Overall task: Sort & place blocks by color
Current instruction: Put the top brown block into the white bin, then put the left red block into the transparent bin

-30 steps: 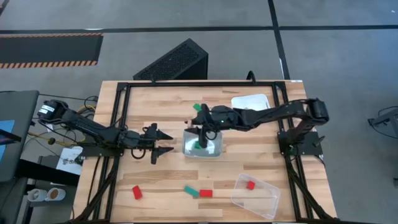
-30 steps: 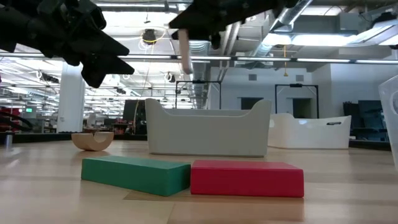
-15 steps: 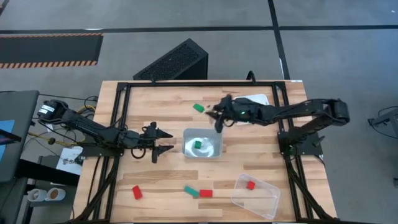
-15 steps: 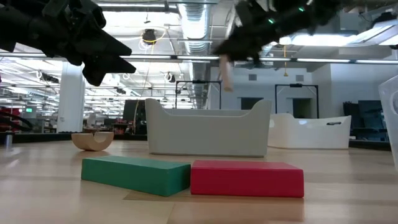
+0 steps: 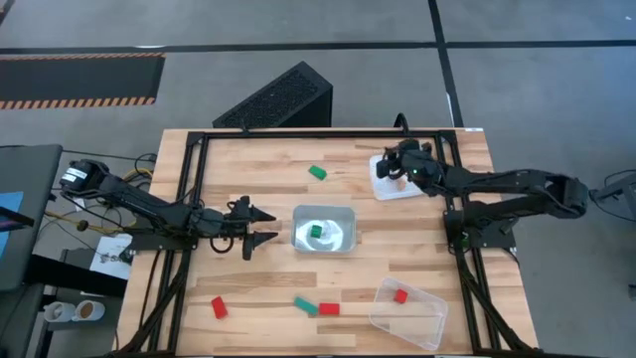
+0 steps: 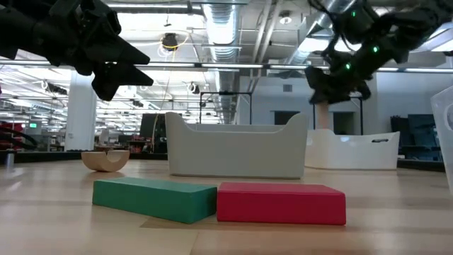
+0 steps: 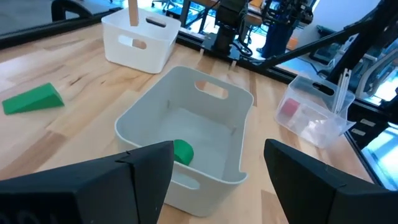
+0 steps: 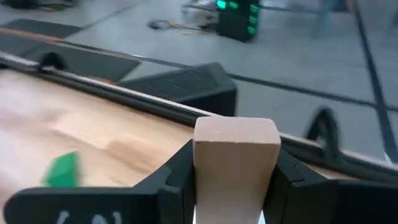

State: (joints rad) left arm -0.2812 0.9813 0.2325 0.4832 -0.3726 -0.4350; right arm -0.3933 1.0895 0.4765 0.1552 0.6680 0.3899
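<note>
My right gripper [image 5: 396, 171] hangs over the white tray [image 5: 413, 161] at the far right, shut on a plain wood block [image 8: 235, 155]; the low view shows that block [image 6: 322, 117] just above the tray's rim [image 6: 354, 145]. My left gripper [image 5: 264, 228] waits open, left of the silvery tray [image 5: 343, 242], which holds a green block [image 5: 316, 231]. A green wedge [image 5: 317, 172] lies on the table beyond it. Near the front edge lie a red block [image 5: 220, 307], a green block [image 5: 305, 305] and a red block [image 5: 329, 308]. Another red block [image 5: 400, 295] sits in the clear tray [image 5: 422, 320]. My right gripper pinches the wood block by two opposite sides [image 8: 200, 163] between its two fingers [image 8: 173, 180]. One end of the block [image 8: 235, 129] sticks out past the fingertips. In the low view the block hangs upright below the gripper, lifted clear above the white tray.
A black metal frame [image 5: 298, 134] runs round the work area. A wooden arch block [image 6: 106, 159] lies on the table in the low view. A black case [image 5: 278, 97] stands beyond the far edge. Bare wood lies between the silvery tray and the front blocks.
My right gripper has swung from above the silvery tray toward the table's right and far edges, turning as it went. It now hangs over the white tray. The wood block has travelled with it, clear of the table. My left arm has kept still.
</note>
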